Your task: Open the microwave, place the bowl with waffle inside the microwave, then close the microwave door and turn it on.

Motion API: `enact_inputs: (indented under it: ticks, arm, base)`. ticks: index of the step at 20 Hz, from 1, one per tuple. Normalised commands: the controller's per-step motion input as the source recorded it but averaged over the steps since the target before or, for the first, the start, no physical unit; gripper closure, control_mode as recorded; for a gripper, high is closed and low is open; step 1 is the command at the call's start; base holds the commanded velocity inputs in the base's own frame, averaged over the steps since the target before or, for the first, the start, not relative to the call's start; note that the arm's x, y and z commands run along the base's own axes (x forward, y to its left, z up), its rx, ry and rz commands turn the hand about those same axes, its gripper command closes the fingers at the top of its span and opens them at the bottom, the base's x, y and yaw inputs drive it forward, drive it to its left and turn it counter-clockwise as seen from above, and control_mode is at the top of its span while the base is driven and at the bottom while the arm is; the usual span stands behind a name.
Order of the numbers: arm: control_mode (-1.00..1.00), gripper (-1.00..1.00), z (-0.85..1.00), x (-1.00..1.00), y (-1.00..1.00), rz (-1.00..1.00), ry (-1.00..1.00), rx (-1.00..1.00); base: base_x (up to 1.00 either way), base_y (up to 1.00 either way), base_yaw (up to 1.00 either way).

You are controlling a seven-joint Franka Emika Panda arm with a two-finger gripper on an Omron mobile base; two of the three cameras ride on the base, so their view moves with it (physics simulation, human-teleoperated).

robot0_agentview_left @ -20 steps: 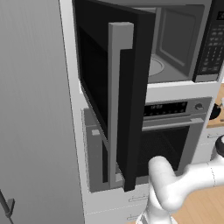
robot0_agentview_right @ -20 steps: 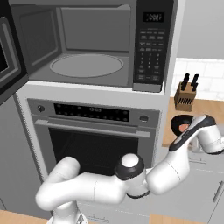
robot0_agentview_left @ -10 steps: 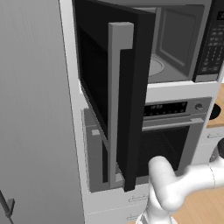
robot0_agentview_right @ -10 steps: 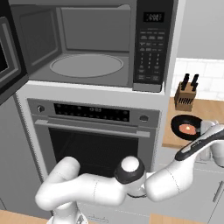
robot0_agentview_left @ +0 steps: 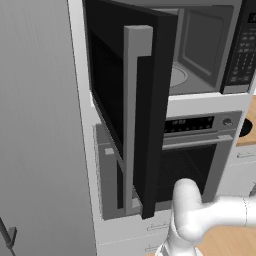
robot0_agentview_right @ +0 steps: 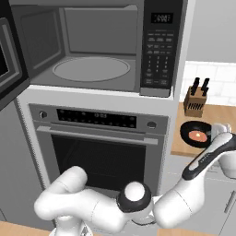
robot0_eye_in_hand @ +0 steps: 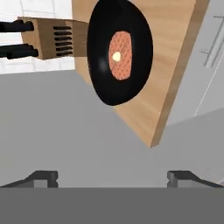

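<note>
Near the bench's point(robot0_agentview_right: 220, 120) front edge sits the bowl point(robot0_agentview_right: 196, 134) holding the waffle point(robot0_eye_in_hand: 120, 54), beside a knife block point(robot0_agentview_right: 195, 101). Jaws apart, the gripper point(robot0_eye_in_hand: 112, 177) probably lines up to grasp it; the microwave door point(robot0_agentview_left: 131, 105) stands open, ready.

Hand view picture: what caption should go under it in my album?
Open gripper looks at the black bowl holding a waffle on the wooden counter.

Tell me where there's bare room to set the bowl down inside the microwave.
The turntable in the microwave cavity lies bare, bordered by grey walls and the keypad strip. The wooden counter is more crowded: bowl beside the knife block.
</note>
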Motion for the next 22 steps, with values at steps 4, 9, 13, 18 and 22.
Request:
enact_inputs:
  ticks: [4, 9, 13, 18, 22]
  arm:
    - [-1.00, -1.00, -0.43, 0.06, 1.00, -0.39, -0.35, -0.18]
    - [-1.00, -1.00, 0.14, 0.69, 0.42, -0.12, 0.12, -0.04]
    - [-1.00, -1.00, 0.03, 0.62, -0.25, 0.02, 0.22, 0.03]
    - [-1.00, -1.00, 0.00, 0.25, -0.65, 0.06, 0.21, 0.12]
    - [-1.00, -1.00, 0.00, 0.02, -0.41, 0.00, 0.15, 0.06]
  base:
    - [0.00, 0.00, 0.00]
    - [0.00, 0.00, 0.00]
    - [0.00, 0.00, 0.00]
    - [0.00, 0.00, 0.00]
    - [0.00, 0.00, 0.00]
